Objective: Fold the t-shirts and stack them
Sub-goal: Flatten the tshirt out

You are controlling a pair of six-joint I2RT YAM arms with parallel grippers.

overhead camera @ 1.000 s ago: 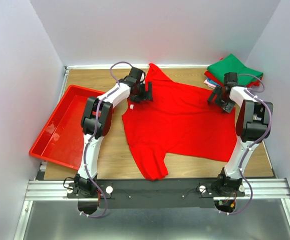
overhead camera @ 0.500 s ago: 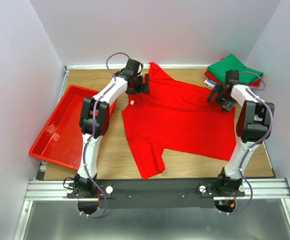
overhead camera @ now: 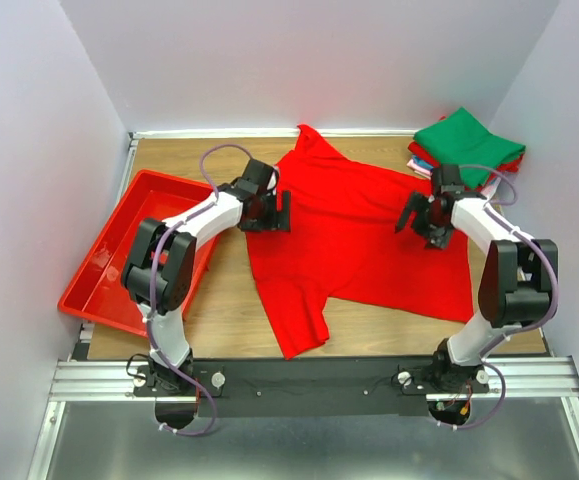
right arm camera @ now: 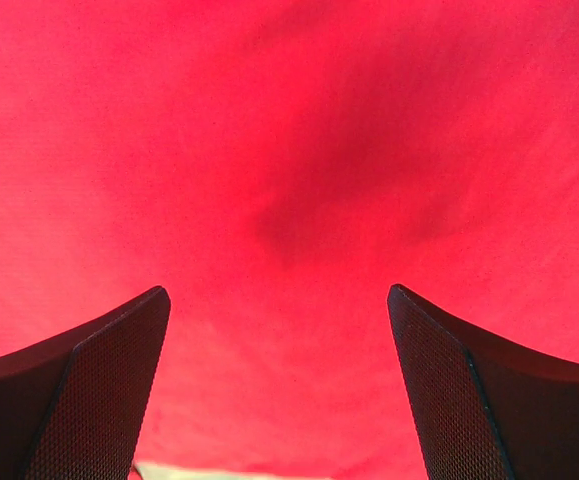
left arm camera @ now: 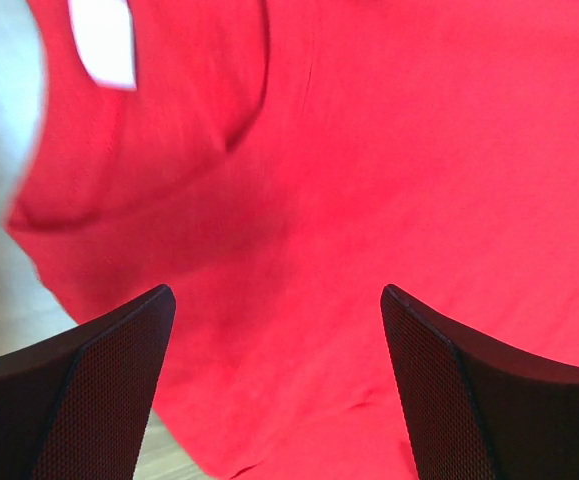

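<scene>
Both arms are pulled back toward the near edge compared to a second ago. We see the red t-shirt (overhead camera: pixel 359 240) spread flat mid-table, its white tag (left arm camera: pixel 102 40) at the collar. The left gripper (overhead camera: pixel 283 211) hovers at its left edge and the right gripper (overhead camera: pixel 414 220) over its right half, both with jaws wide apart and gripping nothing. The folded stack (overhead camera: pixel 466 145), green on top, sits in the far right corner, and the red tray (overhead camera: pixel 109 265) hangs off the table's (overhead camera: pixel 219 300) left edge.

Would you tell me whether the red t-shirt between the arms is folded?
Spread out: the red t-shirt lies flat and open, both sleeves extended.
</scene>
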